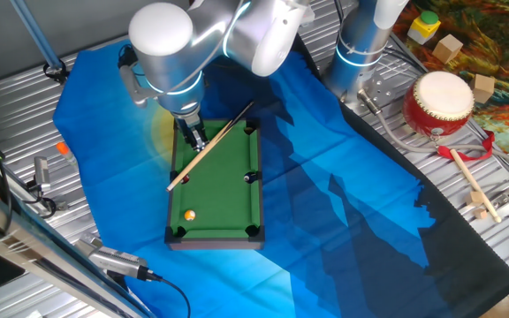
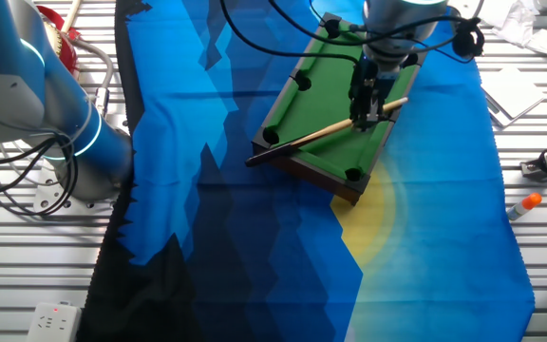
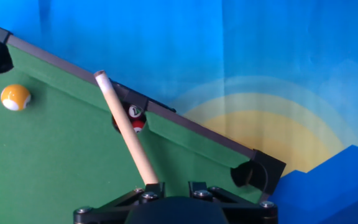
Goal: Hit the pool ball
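The pool ball (image 1: pixel 189 215) is a tiny orange ball on the felt of the miniature green pool table (image 1: pixel 224 190), near its front left corner. In the hand view the ball (image 3: pixel 15 97) lies at the far left, near a corner pocket. It is hidden in the other fixed view. My gripper (image 1: pixel 197 141) hangs over the far half of the table, shut on a wooden cue stick (image 1: pixel 210 146). The stick (image 3: pixel 126 130) slants over the table (image 3: pixel 61 162) from my gripper (image 3: pixel 169 185), its tip at the side rail, apart from the ball. The gripper (image 2: pixel 368 114) and stick (image 2: pixel 321 133) also show in the other fixed view.
A red-and-black ball (image 3: pixel 135 118) sits in the side pocket under the cue tip. The table stands on a blue cloth (image 1: pixel 325 221). A second arm's base (image 1: pixel 360 44), a red drum (image 1: pixel 440 102) with its drumstick (image 1: pixel 471 181) and toy blocks (image 1: pixel 449 49) are at the right.
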